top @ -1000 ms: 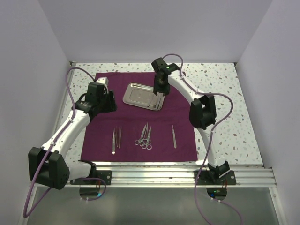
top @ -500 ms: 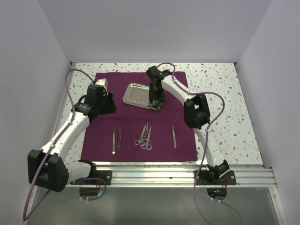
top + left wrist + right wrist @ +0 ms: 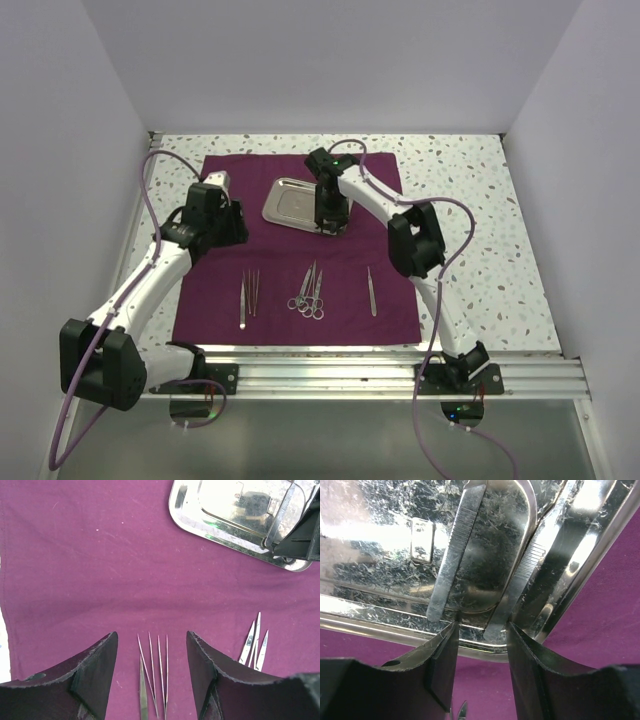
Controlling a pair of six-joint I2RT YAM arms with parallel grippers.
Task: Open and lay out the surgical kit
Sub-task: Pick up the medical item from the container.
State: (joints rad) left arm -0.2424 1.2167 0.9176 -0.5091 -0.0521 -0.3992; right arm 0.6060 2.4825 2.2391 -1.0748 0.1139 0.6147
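Right gripper [image 3: 480, 630] hangs with fingers parted over a corner of the steel tray [image 3: 365, 612], one end of the tweezers [image 3: 517, 587] lying between them. Left gripper [image 3: 152, 642], likewise spread, hovers over the maroon cloth [image 3: 75, 555] nearby.

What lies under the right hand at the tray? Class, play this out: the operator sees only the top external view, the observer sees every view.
Observer: A pair of tweezers lies in the steel tray, near one corner.
Operator: Is the right hand shut on it?
Observer: No. The right hand is open, with a finger on each side of the tweezers' near ends.
Operator: And the left hand?
Observer: The left hand is open and empty, above the cloth, with slim instruments showing between its fingers.
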